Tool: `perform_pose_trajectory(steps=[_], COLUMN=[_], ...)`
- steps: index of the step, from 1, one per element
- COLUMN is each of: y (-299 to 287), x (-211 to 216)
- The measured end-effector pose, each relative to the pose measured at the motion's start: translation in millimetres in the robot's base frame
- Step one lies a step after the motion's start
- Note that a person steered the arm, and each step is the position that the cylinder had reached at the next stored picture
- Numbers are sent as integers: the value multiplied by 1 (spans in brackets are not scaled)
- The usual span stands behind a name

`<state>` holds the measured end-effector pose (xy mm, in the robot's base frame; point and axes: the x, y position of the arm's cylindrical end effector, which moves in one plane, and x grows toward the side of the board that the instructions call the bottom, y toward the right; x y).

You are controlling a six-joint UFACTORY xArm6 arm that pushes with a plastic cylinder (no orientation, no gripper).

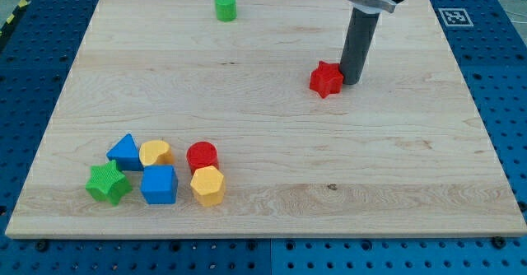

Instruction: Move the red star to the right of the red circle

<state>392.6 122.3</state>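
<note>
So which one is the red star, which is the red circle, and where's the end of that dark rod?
red star (326, 79): camera view, its top face.
red circle (202, 156): camera view, its top face.
my tip (352, 81): camera view, rod's lower end, right beside the star.

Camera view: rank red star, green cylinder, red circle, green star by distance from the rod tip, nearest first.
1. red star: right against my tip, on its left.
2. green cylinder: near the view's top, left of my tip.
3. red circle: lower-left cluster.
4. green star: far left of that cluster.

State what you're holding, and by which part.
Nothing is held. My tip only stands against the red star, at its side toward the view's right.
</note>
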Motion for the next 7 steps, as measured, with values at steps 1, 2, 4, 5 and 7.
perform_pose_trajectory(steps=[1, 2, 4, 5, 7], y=[-12, -31, -32, -35, -70], x=[-6, 3, 8, 11, -4])
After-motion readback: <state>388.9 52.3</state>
